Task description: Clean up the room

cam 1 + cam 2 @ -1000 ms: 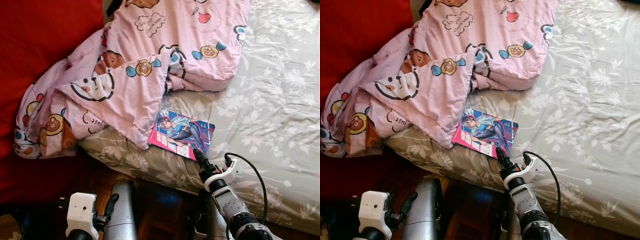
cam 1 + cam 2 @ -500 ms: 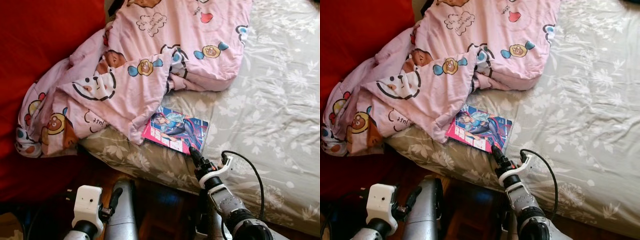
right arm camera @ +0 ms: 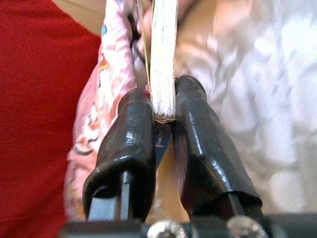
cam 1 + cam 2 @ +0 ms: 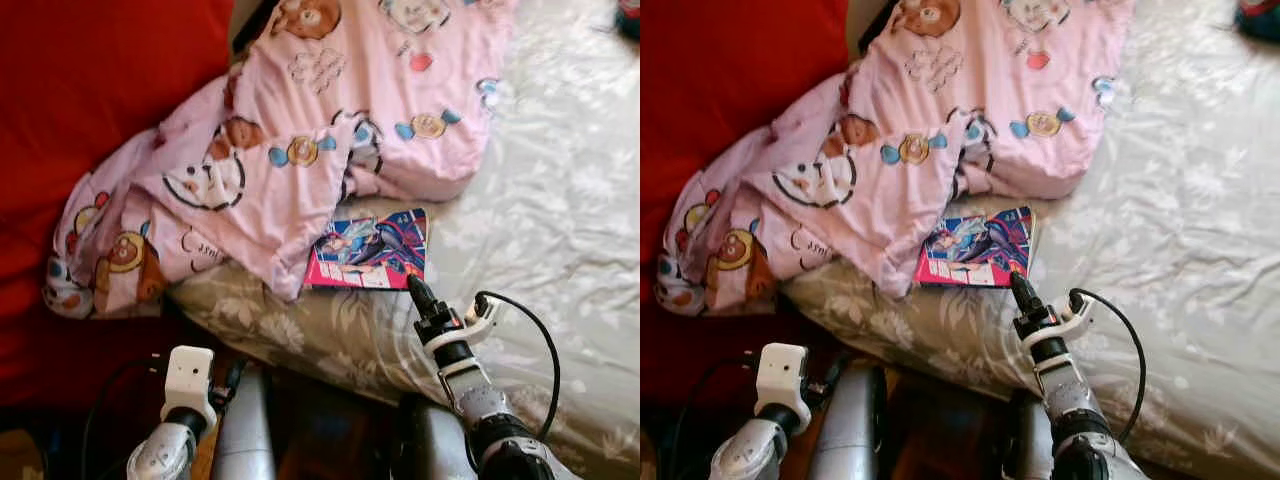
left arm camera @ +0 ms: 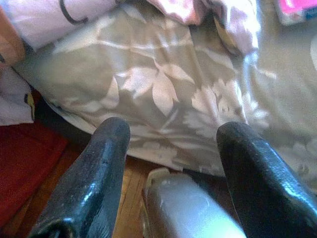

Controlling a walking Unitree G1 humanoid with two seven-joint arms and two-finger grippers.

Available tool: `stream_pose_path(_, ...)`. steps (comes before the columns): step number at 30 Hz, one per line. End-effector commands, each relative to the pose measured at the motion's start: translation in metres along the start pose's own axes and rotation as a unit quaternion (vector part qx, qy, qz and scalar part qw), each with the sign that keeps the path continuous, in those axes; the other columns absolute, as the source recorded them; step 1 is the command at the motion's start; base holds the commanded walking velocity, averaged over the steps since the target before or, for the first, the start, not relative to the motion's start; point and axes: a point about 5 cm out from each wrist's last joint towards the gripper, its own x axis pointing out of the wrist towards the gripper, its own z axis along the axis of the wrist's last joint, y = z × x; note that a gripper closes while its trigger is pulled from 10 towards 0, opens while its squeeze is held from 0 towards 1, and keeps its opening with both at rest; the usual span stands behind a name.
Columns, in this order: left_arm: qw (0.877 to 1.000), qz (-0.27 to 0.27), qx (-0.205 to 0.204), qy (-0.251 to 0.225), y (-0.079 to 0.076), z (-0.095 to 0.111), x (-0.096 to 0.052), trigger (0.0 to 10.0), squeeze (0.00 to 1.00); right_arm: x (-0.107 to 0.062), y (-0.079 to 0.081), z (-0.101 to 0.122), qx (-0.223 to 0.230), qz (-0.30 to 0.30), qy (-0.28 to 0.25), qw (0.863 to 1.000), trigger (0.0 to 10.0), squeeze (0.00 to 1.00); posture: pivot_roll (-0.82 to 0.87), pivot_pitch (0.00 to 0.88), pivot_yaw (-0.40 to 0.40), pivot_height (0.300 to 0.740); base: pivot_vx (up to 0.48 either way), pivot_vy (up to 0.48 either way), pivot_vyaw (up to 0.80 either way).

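A comic book with a pink and blue cover is held up off the bed near the bed's front edge, its left corner in front of the pink cartoon blanket. My right gripper is shut on the book's near edge. The right wrist view has the book's white page edge pinched between the two black fingers. My left gripper hangs low beside the bed, open, its fingers pointing at the sheet's overhang with nothing between them.
The bed wears a grey floral sheet, open to the right of the book. A red surface lies left of the blanket. Wooden floor runs under the bed edge. A dark object sits at the far right corner.
The camera has shifted and tilted. My right gripper has closed on the book's near edge, and the book has turned so its cover now sits more square to me.
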Motion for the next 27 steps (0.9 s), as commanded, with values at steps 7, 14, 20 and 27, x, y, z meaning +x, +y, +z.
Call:
stream_pose_path(7,0.998,0.032,-0.034,0.029,0.007,-0.023,0.009,10.0,0.0,-0.023,0.001,0.013,-0.085,0.007,-0.027,0.996,0.0,0.0,0.1,0.0,-0.036,0.609,0.0,0.0,0.0)
stream_pose_path(14,0.994,0.054,-0.066,0.075,0.011,-0.047,0.017,10.0,0.0,-0.046,-0.018,0.016,-0.21,-0.134,-0.048,0.967,10.0,0.0,0.07,0.0,-0.062,0.609,0.0,0.0,0.0)
stream_pose_path(20,0.986,0.07,-0.088,0.121,0.009,-0.067,0.018,10.0,0.0,-0.046,-0.019,0.008,-0.234,-0.135,-0.017,0.963,10.0,0.0,0.06,0.0,-0.08,0.609,0.0,0.0,0.0)
stream_pose_path(27,0.979,0.098,-0.107,0.145,0.015,-0.082,0.011,10.0,0.0,-0.039,-0.02,-0.003,-0.284,-0.146,0.019,0.948,10.0,0.0,0.08,0.0,-0.1,0.644,0.0,0.0,0.0)
